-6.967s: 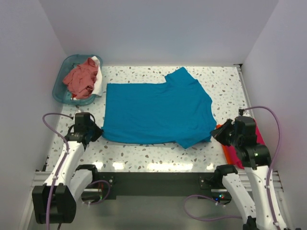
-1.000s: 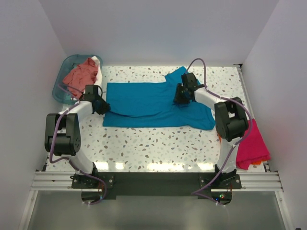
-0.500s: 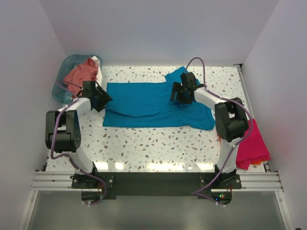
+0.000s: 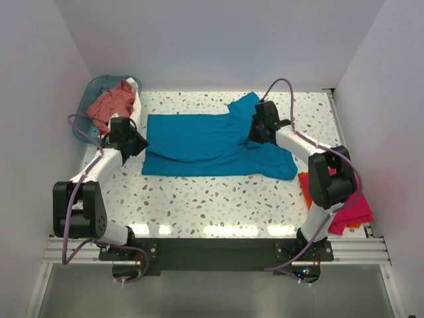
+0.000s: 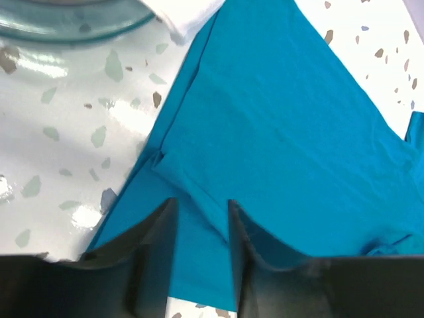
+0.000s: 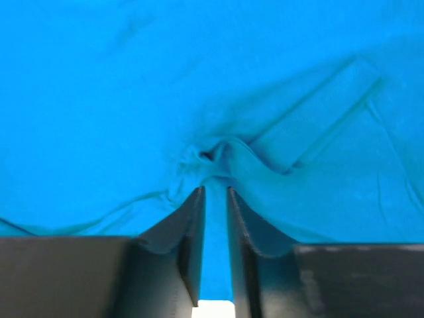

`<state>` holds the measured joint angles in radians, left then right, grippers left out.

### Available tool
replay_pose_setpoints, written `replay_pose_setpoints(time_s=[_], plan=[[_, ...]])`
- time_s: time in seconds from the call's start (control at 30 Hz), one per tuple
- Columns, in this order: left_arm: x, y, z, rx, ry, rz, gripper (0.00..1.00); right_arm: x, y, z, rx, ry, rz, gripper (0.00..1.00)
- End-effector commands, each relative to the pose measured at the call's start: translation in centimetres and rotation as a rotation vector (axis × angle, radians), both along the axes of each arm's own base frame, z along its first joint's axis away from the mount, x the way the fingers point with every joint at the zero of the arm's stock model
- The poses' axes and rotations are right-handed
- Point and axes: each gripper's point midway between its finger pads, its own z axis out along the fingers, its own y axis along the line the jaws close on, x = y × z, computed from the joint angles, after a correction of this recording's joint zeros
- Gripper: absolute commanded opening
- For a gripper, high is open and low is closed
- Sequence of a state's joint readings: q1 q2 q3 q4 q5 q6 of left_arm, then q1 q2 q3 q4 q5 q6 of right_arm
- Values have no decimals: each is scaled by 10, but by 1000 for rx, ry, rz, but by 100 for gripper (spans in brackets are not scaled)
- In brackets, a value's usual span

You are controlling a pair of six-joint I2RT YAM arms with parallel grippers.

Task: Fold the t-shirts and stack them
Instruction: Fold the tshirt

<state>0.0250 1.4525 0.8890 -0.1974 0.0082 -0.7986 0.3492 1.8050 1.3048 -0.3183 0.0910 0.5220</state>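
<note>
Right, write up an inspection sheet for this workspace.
Surface: speckled white table, glossy.
Job's things: teal t-shirt spread mid-table, partly folded; magenta shirt and orange shirt at right edge; salmon shirt and white shirt in the basket.
Clutter: basket, far left corner.
Grippers: left gripper open over the teal t-shirt's left hem; right gripper slightly open over a pucker near its sleeve.
Cables: purple cables looping off both arms.
Surroundings: plain white walls on three sides.

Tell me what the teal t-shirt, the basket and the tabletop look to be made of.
The teal t-shirt: soft matte knit cloth, probably cotton; it creases and puckers. The basket: translucent teal plastic, glossy; the rim shines and lets light through. The tabletop: speckled terrazzo-look surface, polished; it shows glare, actual material unclear.
</note>
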Motion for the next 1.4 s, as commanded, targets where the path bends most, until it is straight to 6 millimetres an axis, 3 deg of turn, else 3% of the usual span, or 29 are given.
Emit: replay_pose_setpoints(time_s=[0.0,0.1,0.2,0.47,0.67,0.97,1.2,1.37], plan=[[-13,-11,-11,66,36,-40,31,-9,-2,-8,-29,10,-28,21],[-18,-32,-24,61,60,-94,20,-14,-6,-22,-61,48,-37,15],[-17,-49,-32,59,71,-141,16,-15,-13,-32,-102,68,-53,12],[-4,-67,-48,46,92,-204,15,-16,-21,-42,-156,93,-60,12],[9,-76,-56,23,98,-235,21,-16,-24,-46,-173,99,-60,13],[37,-83,-50,8,66,-239,34,-8,-22,-48,-184,92,-46,17],[40,-85,-63,-2,97,-243,37,6,-14,-51,-180,79,-19,18],[36,-80,-51,10,61,-235,48,20,-8,-47,-174,56,-8,21]])
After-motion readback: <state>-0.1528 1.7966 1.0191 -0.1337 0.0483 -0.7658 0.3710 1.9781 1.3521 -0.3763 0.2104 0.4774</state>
